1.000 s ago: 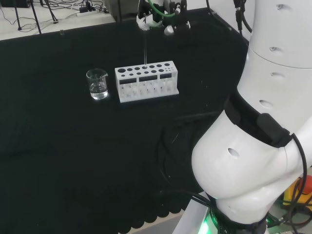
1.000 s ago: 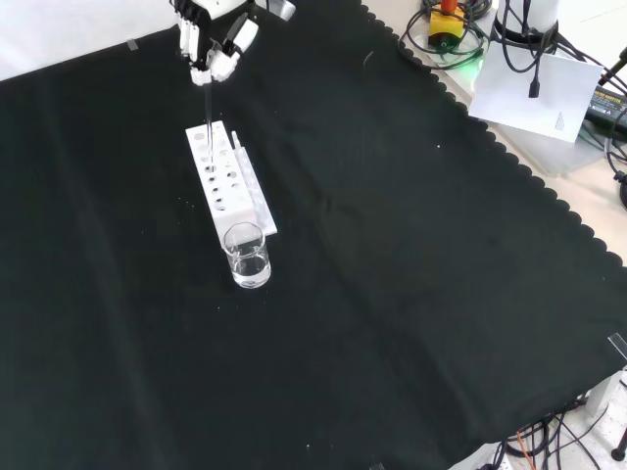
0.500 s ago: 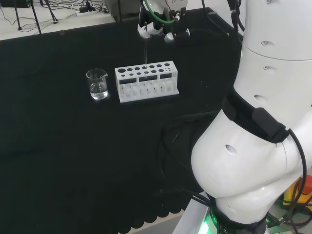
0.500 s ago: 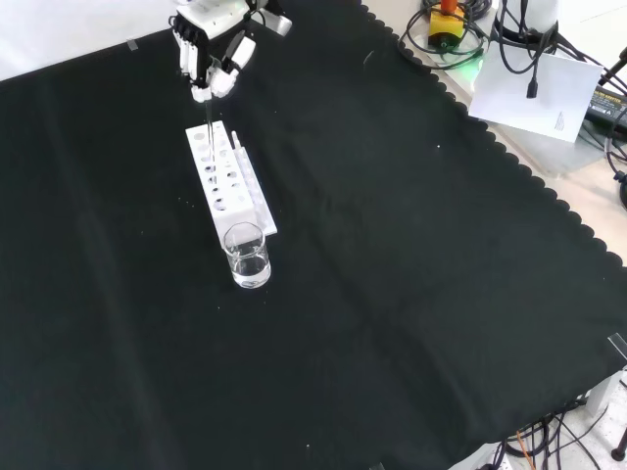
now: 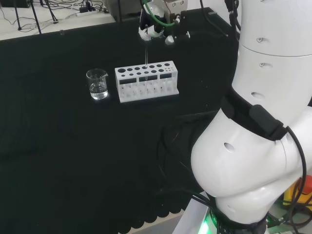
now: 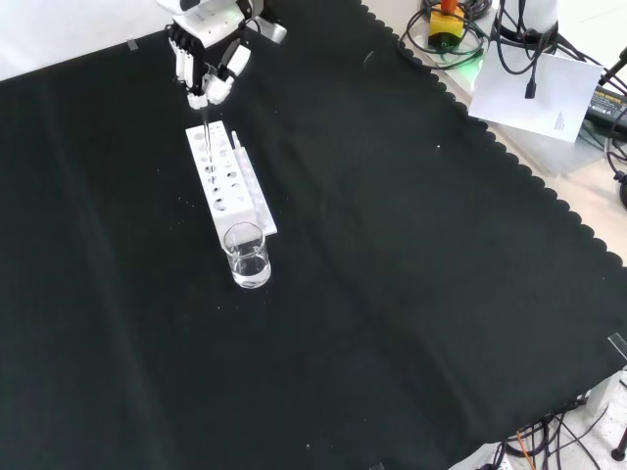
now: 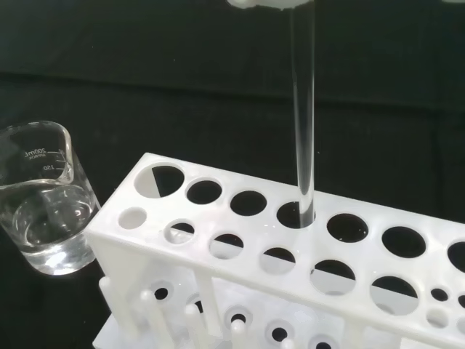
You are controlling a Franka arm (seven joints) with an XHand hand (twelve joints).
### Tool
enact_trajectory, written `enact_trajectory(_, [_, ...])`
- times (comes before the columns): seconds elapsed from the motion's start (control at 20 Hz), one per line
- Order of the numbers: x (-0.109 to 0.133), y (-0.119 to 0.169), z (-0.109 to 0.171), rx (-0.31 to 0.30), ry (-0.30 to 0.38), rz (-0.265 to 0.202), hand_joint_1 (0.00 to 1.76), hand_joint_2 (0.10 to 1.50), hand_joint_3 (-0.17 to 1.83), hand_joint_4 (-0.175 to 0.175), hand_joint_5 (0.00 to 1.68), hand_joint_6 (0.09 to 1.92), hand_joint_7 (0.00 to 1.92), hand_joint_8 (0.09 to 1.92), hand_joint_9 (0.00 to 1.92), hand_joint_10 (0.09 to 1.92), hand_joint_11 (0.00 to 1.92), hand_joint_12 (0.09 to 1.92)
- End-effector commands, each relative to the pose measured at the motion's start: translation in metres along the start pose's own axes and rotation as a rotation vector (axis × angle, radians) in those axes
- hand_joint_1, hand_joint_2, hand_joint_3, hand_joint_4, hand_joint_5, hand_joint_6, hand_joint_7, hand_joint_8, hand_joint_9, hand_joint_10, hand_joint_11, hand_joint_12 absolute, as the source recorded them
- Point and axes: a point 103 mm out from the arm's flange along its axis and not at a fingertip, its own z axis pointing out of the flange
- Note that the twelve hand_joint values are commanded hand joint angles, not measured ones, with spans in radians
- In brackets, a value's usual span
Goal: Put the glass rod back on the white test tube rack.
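The white test tube rack (image 5: 146, 80) (image 6: 229, 184) (image 7: 290, 269) stands on the black cloth with several round holes in its top. A clear glass rod (image 7: 303, 109) (image 5: 146, 53) (image 6: 205, 125) hangs upright, its lower end inside a hole of the rack's far row as the head view shows it. The black and white hand (image 5: 157, 30) (image 6: 204, 64) is above the rack, its fingers curled round the rod's top. In the wrist view a blurred white part of the hand (image 7: 265, 3) covers the rod's upper end.
A small glass beaker (image 5: 97, 84) (image 6: 246, 256) (image 7: 42, 200) with some clear liquid stands just off one end of the rack. The arm's big white links (image 5: 258, 122) rise at the head view's right. Cables and a white sheet (image 6: 534, 83) lie beyond the cloth's scalloped edge.
The hand has come down a little with the rod, whose lower end now sits in a rack hole. The rack and beaker have not moved.
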Motion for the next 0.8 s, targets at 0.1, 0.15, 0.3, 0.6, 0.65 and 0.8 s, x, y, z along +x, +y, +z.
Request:
enact_trajectory(0.1, [-0.002,-0.001,0.007,0.012,0.009,-0.005,1.31,1.10,-0.17,-0.175,1.33,0.15,1.21,0.95,1.63,0.71,1.64,0.64])
enact_trajectory(0.15, [-0.002,-0.001,0.010,0.015,0.006,-0.005,1.31,1.10,-0.17,-0.175,1.33,0.15,1.21,0.95,1.63,0.71,1.64,0.64])
enact_trajectory(0.3, [-0.001,0.000,0.015,0.024,0.008,-0.007,1.31,1.10,-0.17,-0.175,1.33,0.15,1.21,0.95,1.63,0.71,1.64,0.64])
enact_trajectory(0.6, [-0.004,0.001,0.020,0.037,0.014,-0.004,1.31,1.10,-0.17,-0.175,1.33,0.15,1.21,0.95,1.63,0.71,1.63,0.65])
enact_trajectory(0.65, [-0.005,0.001,0.020,0.039,0.016,-0.003,1.31,1.10,-0.17,-0.175,1.33,0.15,1.21,0.95,1.63,0.71,1.63,0.65])
enact_trajectory(0.8, [-0.006,0.001,0.021,0.040,0.014,-0.003,1.31,1.10,-0.17,-0.175,1.33,0.15,1.21,0.95,1.63,0.71,1.63,0.65])
